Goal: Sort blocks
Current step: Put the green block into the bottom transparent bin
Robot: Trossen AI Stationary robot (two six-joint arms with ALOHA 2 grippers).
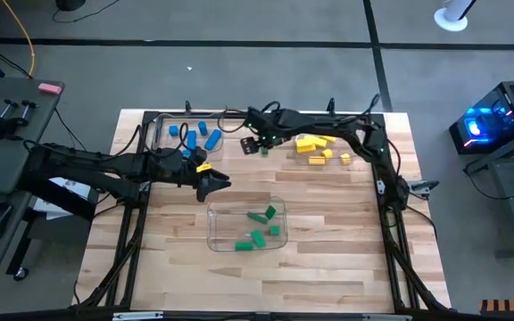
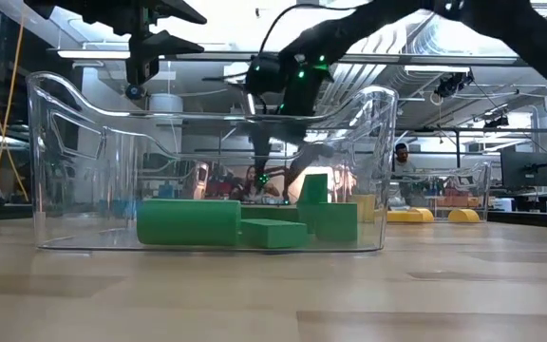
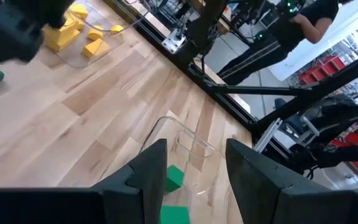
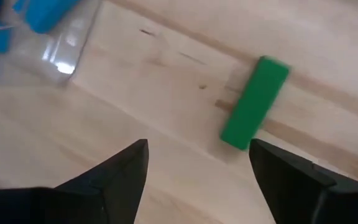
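right gripper (image 4: 197, 165) open, green bar (image 4: 254, 102) (untouched)

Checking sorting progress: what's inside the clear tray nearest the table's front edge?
Only green blocks lie inside the clear tray, about five; overlapping ones in the low view keep the count uncertain.

The high view looks straight down on the whole table (image 1: 328, 259). The low view sits at table-top height by the near edge, close against the clear tray (image 2: 207, 171) of green blocks (image 2: 188, 221), facing the room behind. The left wrist view looks obliquely over that same tray toward the yellow blocks (image 3: 64, 34). The right wrist view looks down closely on a green bar (image 4: 254, 102) near the far edge.
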